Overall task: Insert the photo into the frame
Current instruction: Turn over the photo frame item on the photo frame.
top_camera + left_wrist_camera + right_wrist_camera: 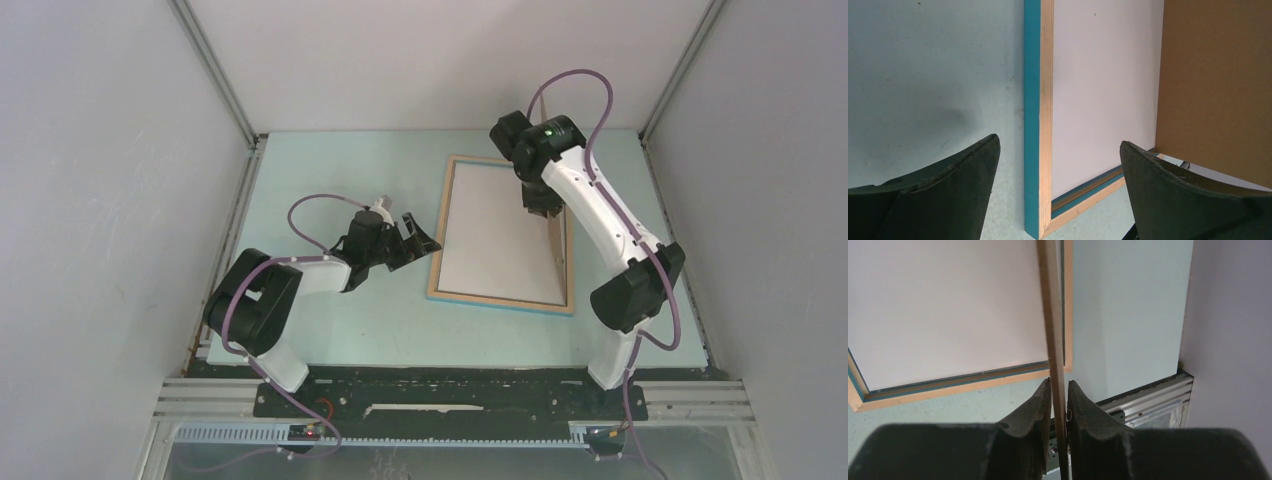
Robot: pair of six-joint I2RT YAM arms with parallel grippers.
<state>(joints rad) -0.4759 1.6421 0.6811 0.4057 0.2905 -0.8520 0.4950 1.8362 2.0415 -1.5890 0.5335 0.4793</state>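
Right gripper (1059, 385) has its two dark fingers on either side of the backing board (1050, 300), a thin brown sheet standing on its edge. They sit very close to both faces. From my screens I cannot tell whether they are pressing the board or only flanking it.

In my top view, this arm reaches over the right side of the frame (500, 302), and the board shows as a narrow brown sliver above the frame's right rail.

The frame lies flat near the middle of the pale green table (330, 180). Its light wood back faces up and a bright blue strip shows along its outer edge.

The photo (500, 230) lies inside the frame and fills the opening. I see only its plain white side, not the printed picture.

Left gripper (1058, 145) is spread wide and holds nothing. It is low over the table just beside the frame's left rail. Through its wrist camera I see that rail, the white sheet and the brown board beyond.
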